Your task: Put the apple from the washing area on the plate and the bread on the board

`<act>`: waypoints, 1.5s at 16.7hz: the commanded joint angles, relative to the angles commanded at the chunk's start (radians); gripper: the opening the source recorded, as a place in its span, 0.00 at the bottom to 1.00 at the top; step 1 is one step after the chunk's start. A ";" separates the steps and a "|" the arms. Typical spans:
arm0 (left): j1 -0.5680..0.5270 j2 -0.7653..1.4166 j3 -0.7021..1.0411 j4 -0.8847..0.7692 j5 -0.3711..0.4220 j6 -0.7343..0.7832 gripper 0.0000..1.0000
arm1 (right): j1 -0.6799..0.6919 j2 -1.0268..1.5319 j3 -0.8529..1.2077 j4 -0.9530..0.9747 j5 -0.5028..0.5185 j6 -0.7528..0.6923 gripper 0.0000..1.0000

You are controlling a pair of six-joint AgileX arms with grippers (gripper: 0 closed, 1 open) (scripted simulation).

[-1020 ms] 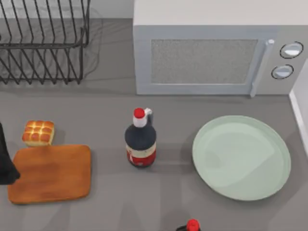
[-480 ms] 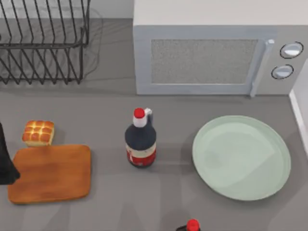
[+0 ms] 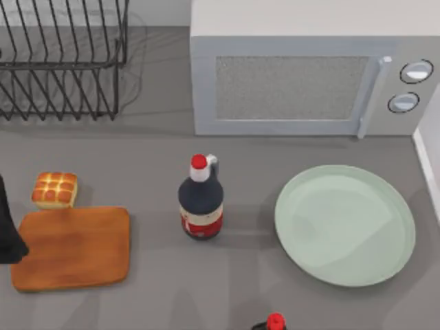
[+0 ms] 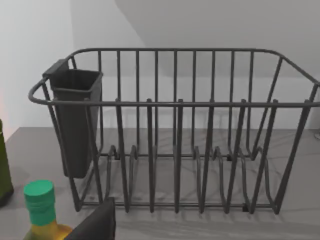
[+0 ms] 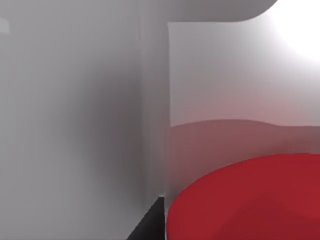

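Left arm: a dark part of it stood at the counter's (image 3: 158, 289) left edge, beside the board (image 3: 72, 247); the gripper's opening could not be told.

Bread (image 3: 55, 189): lay on the counter just behind the board's far left corner, touching or nearly touching its edge, not yet on it. Judged light, soft and easily crushed; best taken gently across its pale sides rather than on the glossy domes.

Board: flat, bare, near the left edge.

Dark bottle (image 3: 201, 203): red-capped, upright, mid-counter between board and plate (image 3: 345, 225).

Plate: pale green, bare, to the right, in front of the microwave (image 3: 309, 69).

Apple (image 5: 250, 200): bright red, seen very close in the right wrist view against pale walls. Judged firm, smooth and somewhat slippery, moderately heavy; best gripped across its widest girth.

Right gripper: whether spread, closed or touching the apple could not be told.
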 joint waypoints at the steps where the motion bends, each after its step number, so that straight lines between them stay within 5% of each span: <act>1: 0.000 0.000 0.000 0.000 0.000 0.000 1.00 | 0.000 0.000 0.000 0.000 0.000 0.000 0.00; 8: 0.000 0.000 0.000 0.000 0.000 0.000 1.00 | 0.000 0.000 0.000 0.000 0.000 0.000 0.00; 18: 0.000 0.000 0.000 0.000 0.000 0.000 1.00 | 0.001 -0.235 0.127 -0.327 -0.017 0.006 0.00; 25: 0.000 0.000 0.000 0.000 0.000 0.000 1.00 | 0.007 -0.266 0.146 -0.358 -0.019 0.012 0.00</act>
